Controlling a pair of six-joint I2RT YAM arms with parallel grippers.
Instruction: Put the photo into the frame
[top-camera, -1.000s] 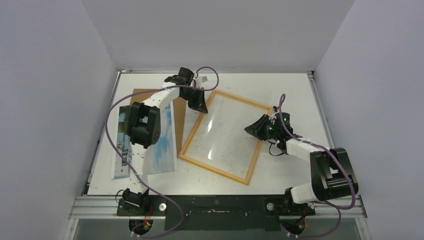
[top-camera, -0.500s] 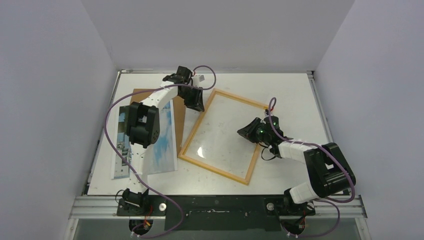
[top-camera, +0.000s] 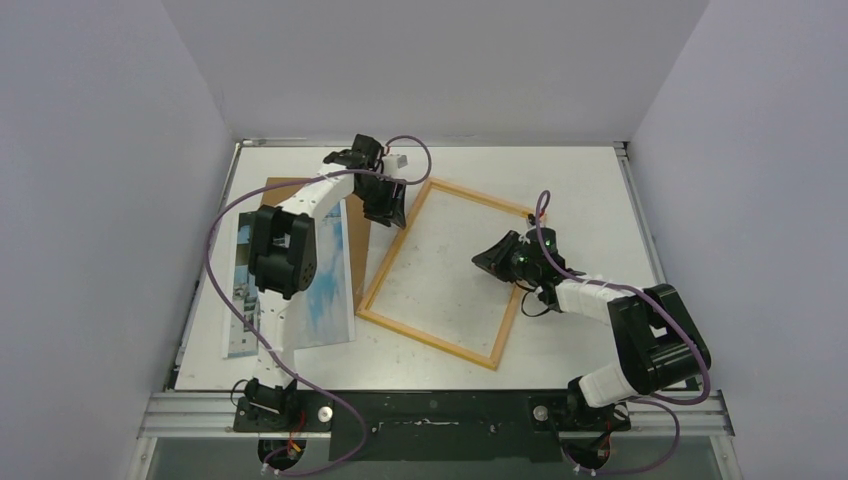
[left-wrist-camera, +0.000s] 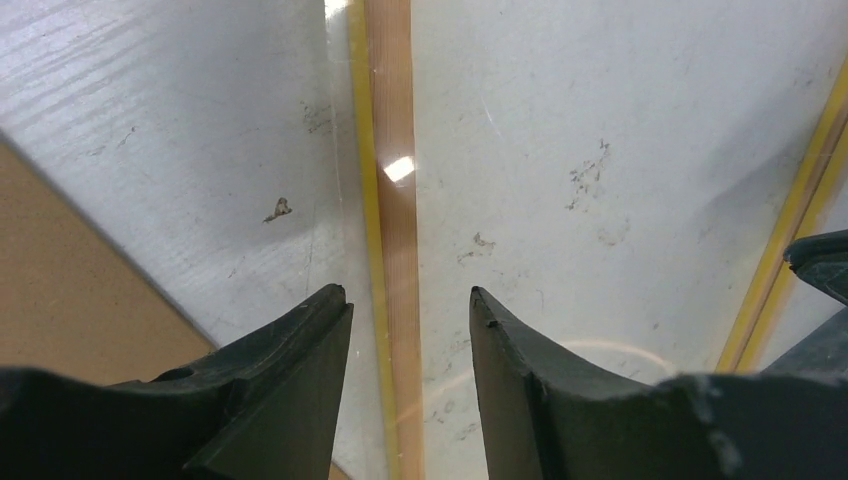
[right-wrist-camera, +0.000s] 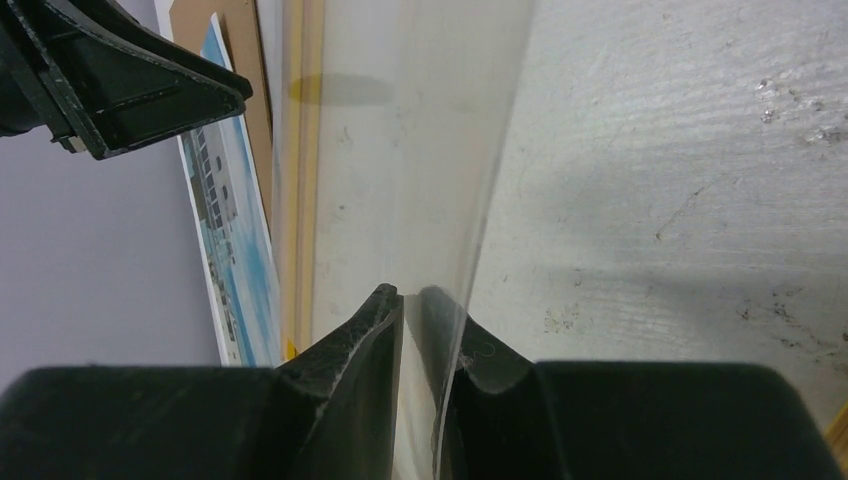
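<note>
2 calls: straddling frame (top-camera: 427, 339) rail with left gripper (left-wrist-camera: 408, 300) spread; pinching clear pane (right-wrist-camera: 420, 150) edge in right gripper (right-wrist-camera: 410, 295), over frame lying back up. Spotting photo (top-camera: 335, 300) left, flat on brown board (top-camera: 360, 250).

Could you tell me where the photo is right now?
In the top view, the photo lies picture-up on the table at left, overlapping the brown backing panel, left of the frame.

Right fingers (right-wrist-camera: 350, 345) tight on a clear pane (right-wrist-camera: 420, 150), frame (right-wrist-camera: 306, 150) and photo (right-wrist-camera: 236, 235) beyond.
</note>
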